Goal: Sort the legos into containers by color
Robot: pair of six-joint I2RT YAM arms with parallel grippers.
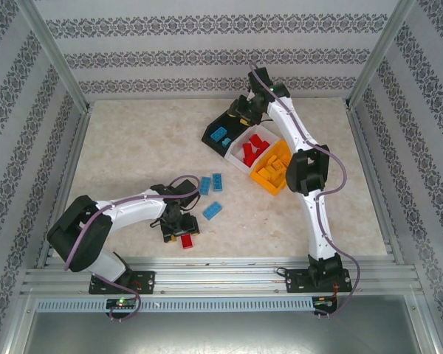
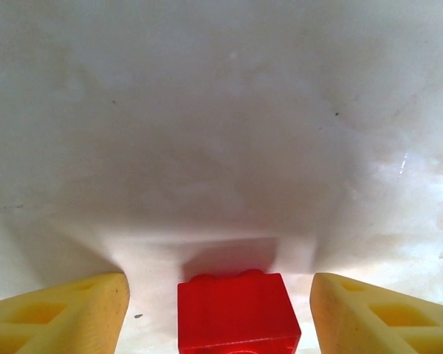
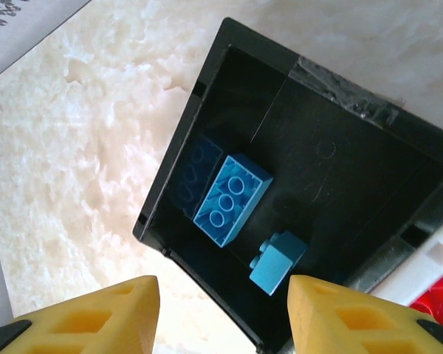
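No text, label, brand or number is legible anywhere.

A pale, marbled table (image 1: 133,147) carries a row of containers (image 1: 236,164) set aslant: a black bin (image 1: 209,137), a white bin in the middle and an orange bin (image 1: 269,188), joined side by side. Nearer than the row's black end and a little to its left, two blue bricks (image 1: 205,184) lie just beside each other on the bare top. A third blue brick (image 1: 213,211) lies nearer still. Farthest from the row, close to the table's near edge, sits a red brick (image 1: 187,241), studs down.
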